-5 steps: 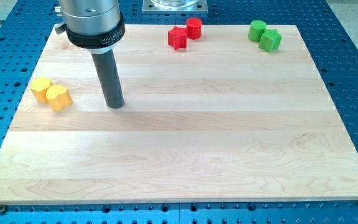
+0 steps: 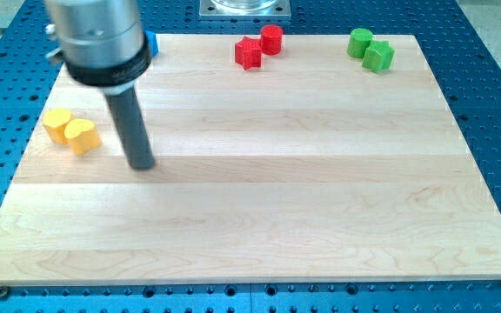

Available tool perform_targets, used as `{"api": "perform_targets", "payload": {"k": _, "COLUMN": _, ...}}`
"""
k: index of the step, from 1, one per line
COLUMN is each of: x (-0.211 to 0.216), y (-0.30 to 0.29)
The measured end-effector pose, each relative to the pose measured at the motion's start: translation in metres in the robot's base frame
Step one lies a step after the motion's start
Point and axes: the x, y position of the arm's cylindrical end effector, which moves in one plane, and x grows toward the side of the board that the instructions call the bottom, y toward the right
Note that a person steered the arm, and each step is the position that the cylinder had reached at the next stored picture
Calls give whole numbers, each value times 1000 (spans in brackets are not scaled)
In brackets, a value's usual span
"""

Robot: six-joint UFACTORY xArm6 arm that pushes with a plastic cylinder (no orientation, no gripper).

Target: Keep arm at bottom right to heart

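Note:
Two yellow blocks sit at the view's left edge of the wooden board: a yellow heart-like block and, touching it on its left, another yellow block. My tip rests on the board to the right of and slightly below the yellow heart block, about a block's width away and not touching it. The dark rod rises from the tip to the arm's grey cylinder at the view's top left.
A red star block and a red cylinder sit together at the top middle. Two green blocks sit at the top right. A sliver of a blue block shows behind the arm.
My tip has moved left and a little down, closer to the yellow blocks. A blue block has come into sight behind the arm. No block has moved.

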Motion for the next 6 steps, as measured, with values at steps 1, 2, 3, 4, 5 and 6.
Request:
{"api": "perform_targets", "payload": {"k": 1, "x": 10, "y": -5}}
{"api": "perform_targets", "payload": {"k": 2, "x": 21, "y": -8}}
{"api": "perform_targets", "payload": {"k": 3, "x": 28, "y": -8}}
{"api": "perform_targets", "payload": {"k": 4, "x": 35, "y": -11}}
{"api": "perform_targets", "payload": {"k": 5, "x": 41, "y": -43}}
{"api": "perform_targets", "payload": {"k": 6, "x": 41, "y": -46}}
